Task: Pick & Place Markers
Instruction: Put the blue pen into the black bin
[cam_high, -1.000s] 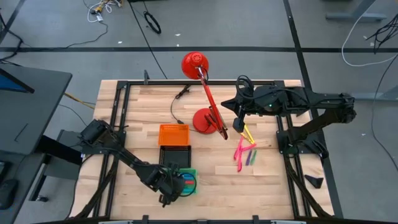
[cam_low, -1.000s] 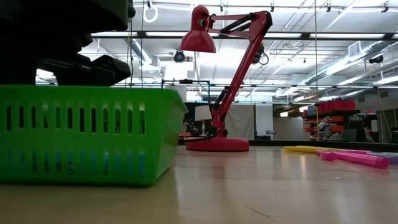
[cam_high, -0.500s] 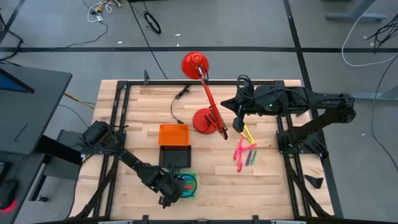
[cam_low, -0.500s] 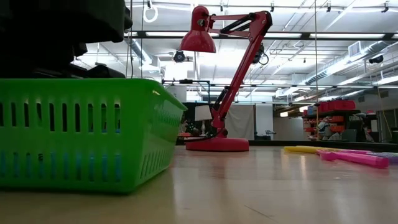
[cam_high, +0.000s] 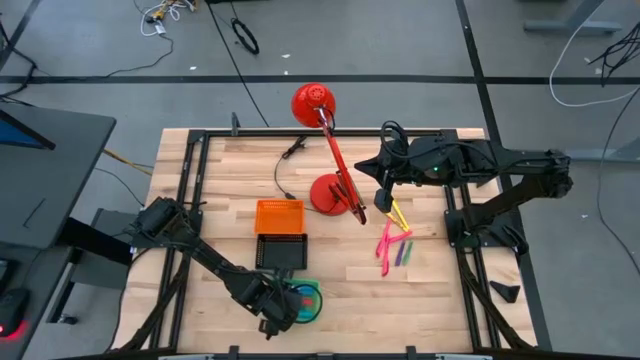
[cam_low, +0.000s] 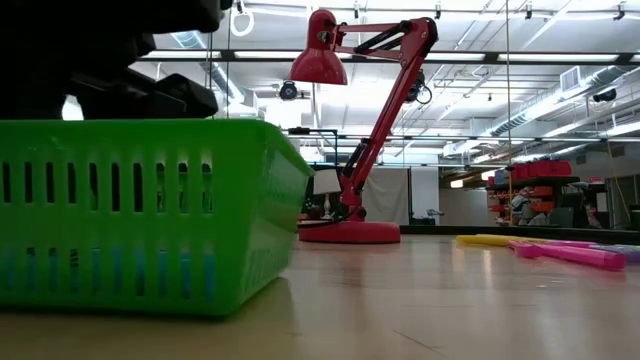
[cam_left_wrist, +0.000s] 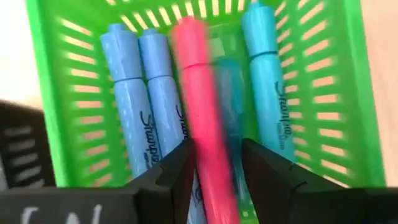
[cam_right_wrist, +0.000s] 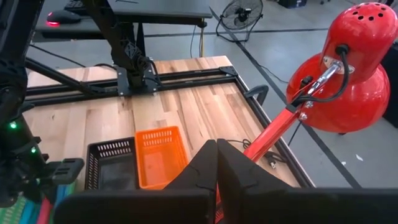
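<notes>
green tray (cam_low: 150, 215) before red lamp (cam_low: 355, 120)

"Sharpie" is printed along the blue markers (cam_left_wrist: 134, 118) in the green tray (cam_left_wrist: 53, 93)

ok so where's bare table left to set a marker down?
Bare wood left of the orange tray, and between the green tray and the loose markers. Crowded around the red lamp base and the right claw.

two dark matte arms, jointed black links, left arm (cam_high: 215, 262), right arm (cam_high: 480, 165) showing green LED, black cable looping by lamp (cam_high: 325, 140)
</notes>
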